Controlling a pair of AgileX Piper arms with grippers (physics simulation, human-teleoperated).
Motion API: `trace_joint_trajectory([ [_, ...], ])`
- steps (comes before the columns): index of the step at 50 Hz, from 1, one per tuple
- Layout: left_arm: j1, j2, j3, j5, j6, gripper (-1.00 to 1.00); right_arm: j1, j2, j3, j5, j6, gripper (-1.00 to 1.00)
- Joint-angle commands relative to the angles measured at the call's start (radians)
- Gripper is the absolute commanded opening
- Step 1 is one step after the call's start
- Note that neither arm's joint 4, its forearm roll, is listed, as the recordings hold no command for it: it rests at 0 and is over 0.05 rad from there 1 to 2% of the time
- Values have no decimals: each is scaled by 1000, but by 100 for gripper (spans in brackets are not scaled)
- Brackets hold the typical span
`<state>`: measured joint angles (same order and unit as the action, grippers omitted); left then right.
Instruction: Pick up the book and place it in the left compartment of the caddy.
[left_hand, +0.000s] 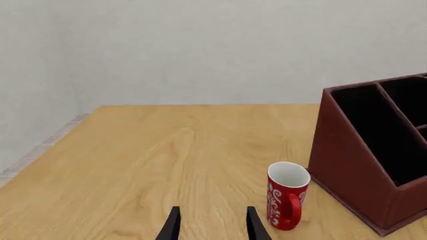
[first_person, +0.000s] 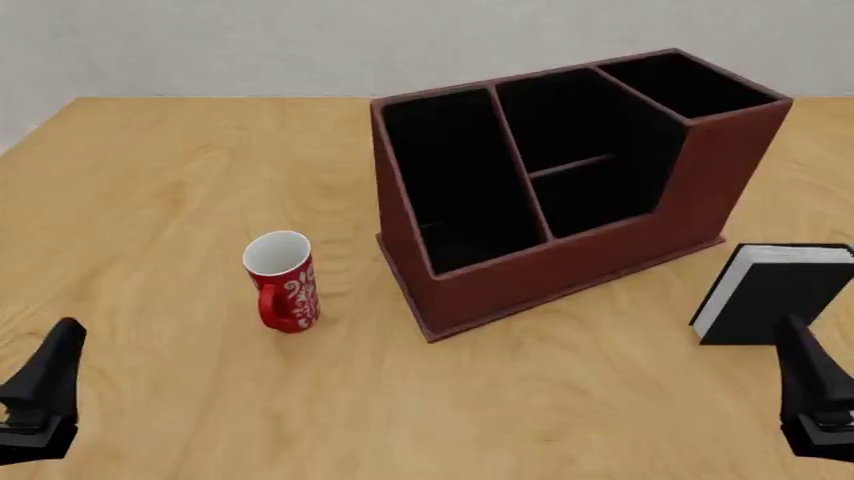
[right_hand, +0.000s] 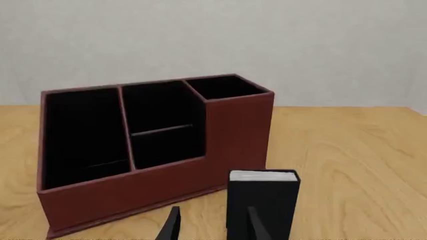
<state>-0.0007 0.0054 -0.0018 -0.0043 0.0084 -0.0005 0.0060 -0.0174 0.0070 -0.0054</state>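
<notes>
The book (right_hand: 263, 202) stands upright on the table (first_person: 160, 200), just ahead of the right gripper (right_hand: 212, 225), overlapping one finger's line rather than centred in the gap. Its jaws are spread apart and hold nothing. The caddy (right_hand: 133, 195) sits beyond, its left compartment (first_person: 447, 180) well apart from the book. The left gripper (left_hand: 212, 226) is also spread, a red mug (left_hand: 287, 202) just beside its jaws.

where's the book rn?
In the front view, the book stands upright on the table's right side, apart from the caddy at its right front corner, just beyond the right gripper.
</notes>
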Motion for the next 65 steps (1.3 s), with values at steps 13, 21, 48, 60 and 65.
trace_joint_trajectory([
  [13, -14, 34, 1, -25, -4, 100, -4, 2, -29, 36, -67, 100],
  [21, -20, 12, 1, -1, -13, 100, -21, 12, -154, 165, -175, 100],
  [48, -70, 12, -17, 3, -20, 100, -20, 296, -497, 489, -563, 100],
  [60, -87, 17, -37, 10, -18, 100, -55, 406, -588, 601, -722, 100],
  [65, -88, 6, -39, 21, -18, 100, -57, 435, -631, 662, -787, 100],
])
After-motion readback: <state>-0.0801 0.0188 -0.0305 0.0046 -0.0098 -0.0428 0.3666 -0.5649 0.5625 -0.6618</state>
